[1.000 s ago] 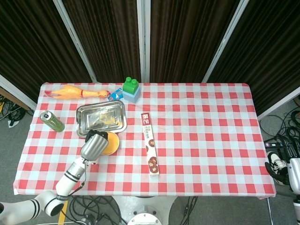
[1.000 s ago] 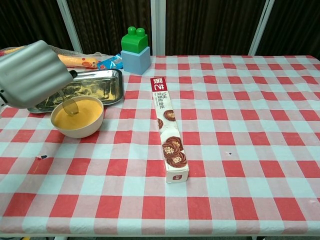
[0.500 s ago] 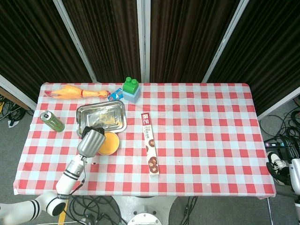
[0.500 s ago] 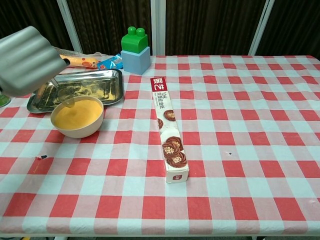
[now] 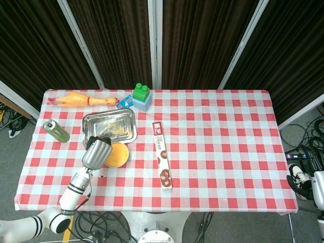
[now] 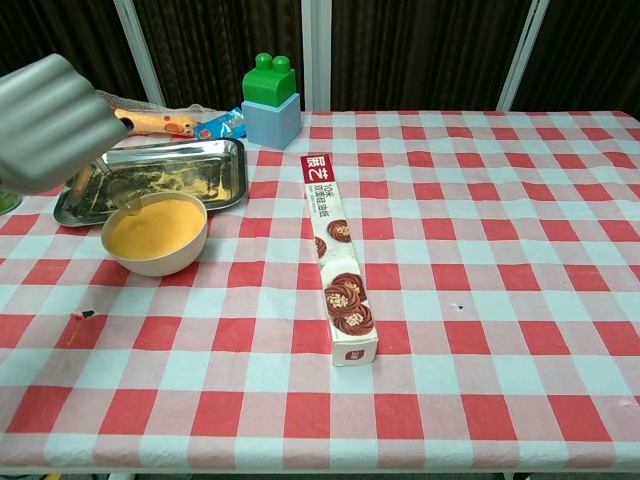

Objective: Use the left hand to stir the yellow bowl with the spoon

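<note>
- Left hand (image 6: 50, 120) closed around the spoon (image 6: 100, 183), fingers wrapped on the handle; spoon tip dipping at the far left edge of the yellow bowl (image 6: 155, 233).
- Yellow bowl at near left of the bench (image 6: 480, 300), just in front of the metal tray (image 6: 200, 165).
- Risk of nudging the bowl rim and tipping or sliding it, from stirring so close to the edge.
- Risk of flicking contents onto the cloth, from too quick a sweep.
- Right hand (image 5: 304, 182) only partly visible off the right edge; fingers impossible to judge.
- Red-and-white checked cloth on the bench; dark curtains (image 5: 202, 40) behind.

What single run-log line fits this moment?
left hand: holds spoon | spoon: at yellow bowl rim | right hand: partly in view
</note>
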Controlling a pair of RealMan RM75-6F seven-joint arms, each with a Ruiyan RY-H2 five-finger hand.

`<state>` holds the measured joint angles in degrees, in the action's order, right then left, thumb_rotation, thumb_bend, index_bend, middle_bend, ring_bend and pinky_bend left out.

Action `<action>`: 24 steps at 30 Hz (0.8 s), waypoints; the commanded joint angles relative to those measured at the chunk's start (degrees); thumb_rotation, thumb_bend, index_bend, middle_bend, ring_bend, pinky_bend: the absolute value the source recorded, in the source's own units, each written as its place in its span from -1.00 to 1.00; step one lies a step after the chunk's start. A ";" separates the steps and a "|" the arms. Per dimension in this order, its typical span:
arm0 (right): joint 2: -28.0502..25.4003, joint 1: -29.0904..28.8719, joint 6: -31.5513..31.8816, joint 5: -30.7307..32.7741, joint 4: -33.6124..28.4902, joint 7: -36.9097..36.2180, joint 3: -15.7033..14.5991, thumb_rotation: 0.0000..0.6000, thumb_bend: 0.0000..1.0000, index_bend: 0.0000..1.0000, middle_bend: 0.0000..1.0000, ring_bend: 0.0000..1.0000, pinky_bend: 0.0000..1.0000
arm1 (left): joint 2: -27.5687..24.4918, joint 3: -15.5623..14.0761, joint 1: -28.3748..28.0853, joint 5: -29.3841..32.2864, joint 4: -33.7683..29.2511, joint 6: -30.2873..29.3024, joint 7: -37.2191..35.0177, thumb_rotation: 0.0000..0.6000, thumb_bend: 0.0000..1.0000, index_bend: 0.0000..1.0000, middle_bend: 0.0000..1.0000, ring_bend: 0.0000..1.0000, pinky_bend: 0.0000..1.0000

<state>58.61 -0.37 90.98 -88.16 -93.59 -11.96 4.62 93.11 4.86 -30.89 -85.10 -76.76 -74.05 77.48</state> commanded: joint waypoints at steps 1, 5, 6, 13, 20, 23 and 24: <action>-0.06 -0.02 -0.10 -0.04 -0.12 0.14 -0.06 1.00 -0.52 -1.00 -0.77 -1.00 -1.00 | 1.31 0.69 -0.20 1.94 2.89 1.06 -0.14 1.00 -0.16 0.45 0.84 0.80 1.00; -0.16 0.09 0.18 -0.14 -0.27 0.23 -0.06 1.00 -0.52 -1.00 -0.77 -1.00 -1.00 | 1.74 1.22 -0.40 3.29 4.02 1.67 -0.53 1.00 -0.15 0.45 0.84 0.80 1.00; -0.16 0.14 0.26 -0.15 -0.28 0.23 -0.06 1.00 -0.52 -1.00 -0.77 -1.00 -1.00 | 1.70 1.28 -0.41 3.44 3.98 1.66 -0.74 1.00 -0.15 0.45 0.84 0.80 1.00; -0.09 0.53 0.76 -0.24 -0.09 -0.07 -0.22 1.00 -0.52 -1.00 -0.77 -1.00 -1.00 | 0.77 1.49 -0.32 2.86 1.67 -0.30 -1.36 1.00 -0.15 0.45 0.84 0.80 1.00; 0.01 0.55 0.92 -0.51 0.11 -0.45 -0.23 1.00 -0.52 -1.00 -0.77 -1.00 -1.00 | 1.26 1.68 -0.79 4.69 2.24 1.25 0.22 1.00 -0.15 0.45 0.84 0.80 1.00; 0.02 0.66 1.03 -0.37 0.29 -0.59 -0.22 1.00 -0.52 -1.00 -0.77 -1.00 -1.00 | 0.92 1.16 -0.96 4.29 1.74 1.54 -1.10 1.00 -0.15 0.45 0.84 0.80 1.00; 0.02 0.67 0.99 -0.31 0.32 -0.64 -0.21 1.00 -0.52 -1.00 -0.77 -1.00 -1.00 | 0.73 1.01 -0.99 4.03 1.61 1.53 -1.82 1.00 -0.15 0.45 0.84 0.80 1.00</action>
<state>58.63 0.29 91.97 -88.47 -93.27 -12.61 4.41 94.06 6.16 -31.71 -80.29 -74.93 -72.74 76.68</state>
